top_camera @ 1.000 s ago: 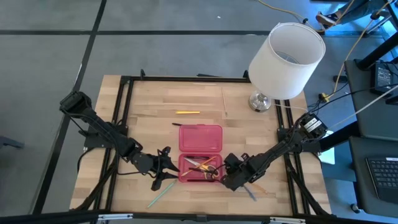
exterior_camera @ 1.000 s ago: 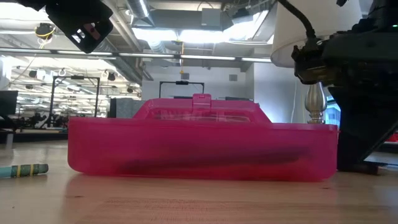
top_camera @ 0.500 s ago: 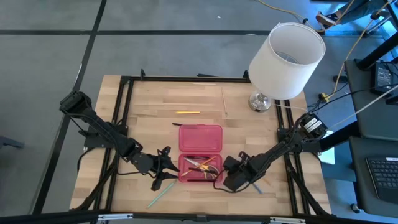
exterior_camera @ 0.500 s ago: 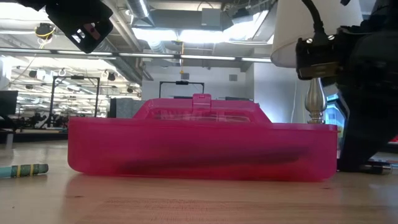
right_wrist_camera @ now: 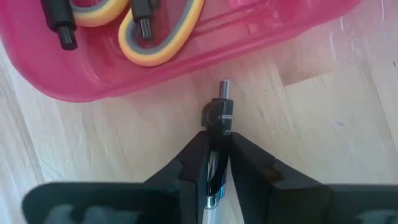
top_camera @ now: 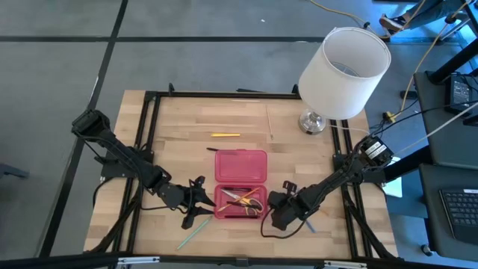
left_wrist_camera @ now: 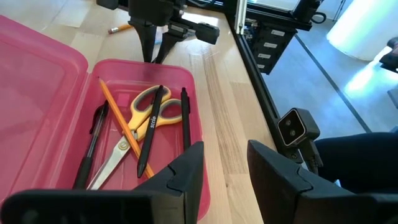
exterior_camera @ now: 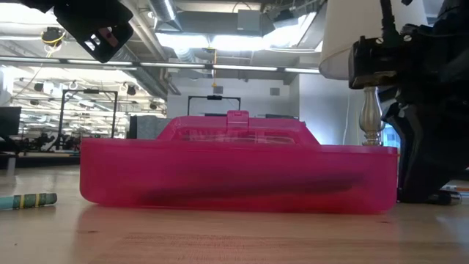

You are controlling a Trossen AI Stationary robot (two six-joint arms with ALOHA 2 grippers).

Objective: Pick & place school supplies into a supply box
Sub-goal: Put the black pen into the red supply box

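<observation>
**A:** Pink plastic, from above?

**B:** Yes. Supply box (top_camera: 240,166) near the middle of the table (top_camera: 179,149), lying open, lid toward 12 o'clock of the tray. Holds scissors (top_camera: 246,199) and a few pens.

**A:** And the hands?

**B:** Left hand (top_camera: 200,202) at the tray's 9 o'clock, just beside the wall. Right hand (top_camera: 278,217) at its 4 o'clock, low over the wood. Yellow pencil (top_camera: 225,135) loose at the box's 11 o'clock, well apart. Green pencil (top_camera: 193,234) at 7 o'clock. Lamp (top_camera: 345,61) off at 2 o'clock.

**A:** From table height?

**B:** Box (exterior_camera: 234,172) filling the middle, dark shapes showing through its wall. Green pencil (exterior_camera: 28,200) flat on the wood at 9 o'clock. Right arm (exterior_camera: 432,132) looming at 3 o'clock, close by the box's end, with the lamp's base (exterior_camera: 372,121) behind it.

**A:** Left wrist?

**B:** Left hand (left_wrist_camera: 224,168) spread open, holding nothing, fingers (left_wrist_camera: 186,171) well above the table. Inside: yellow-handled scissors (left_wrist_camera: 146,118), orange pencil (left_wrist_camera: 118,121) crossing them, black pens (left_wrist_camera: 152,134) alongside. Right hand (left_wrist_camera: 155,37) seen beyond the tray's far end, pointing down at the table.

**A:** Right wrist?

**B:** Right hand (right_wrist_camera: 217,155) pinched tight on a pen (right_wrist_camera: 217,118), fingers (right_wrist_camera: 196,162) pressed on either side of the barrel. Pen's dark tip just outside the box's wall (right_wrist_camera: 186,62), apart from it. Cannot tell whether lifted or touching the wood. Scissor handles (right_wrist_camera: 161,37) visible inside the pink tray.
</observation>
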